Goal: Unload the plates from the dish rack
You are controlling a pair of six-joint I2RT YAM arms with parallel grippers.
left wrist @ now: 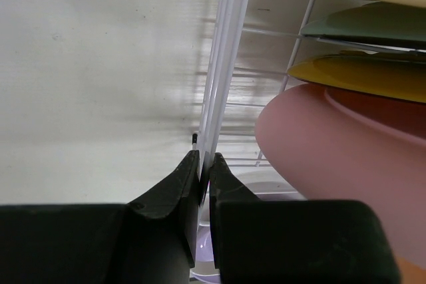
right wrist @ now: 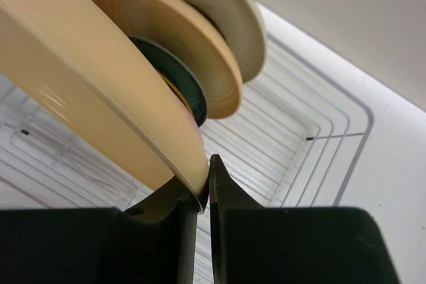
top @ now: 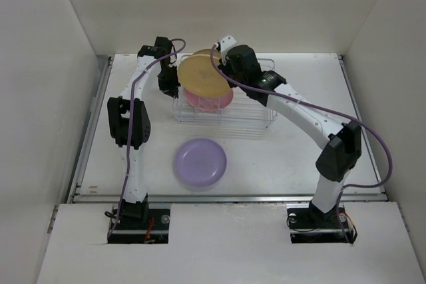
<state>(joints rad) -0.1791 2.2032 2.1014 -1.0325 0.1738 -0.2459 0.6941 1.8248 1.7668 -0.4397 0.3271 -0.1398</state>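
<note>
Right gripper (right wrist: 203,194): jaws narrow, pinching the lower rim of the yellow plate (right wrist: 80,78), whose edge sits between the fingertips.
Yellow plate: tilted over the left part of the dish rack (top: 253,108), above the pink plate (top: 212,101).
Left gripper (left wrist: 204,181): jaws clamped on the rack's wire rim at its left end.
Lavender plate (top: 200,162): flat on the table (top: 266,157), in front of the rack.

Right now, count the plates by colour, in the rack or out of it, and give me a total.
lavender plate: 1
pink plate: 1
yellow plate: 2
teal plate: 1
amber plate: 1
cream plate: 1
Total: 7
</note>
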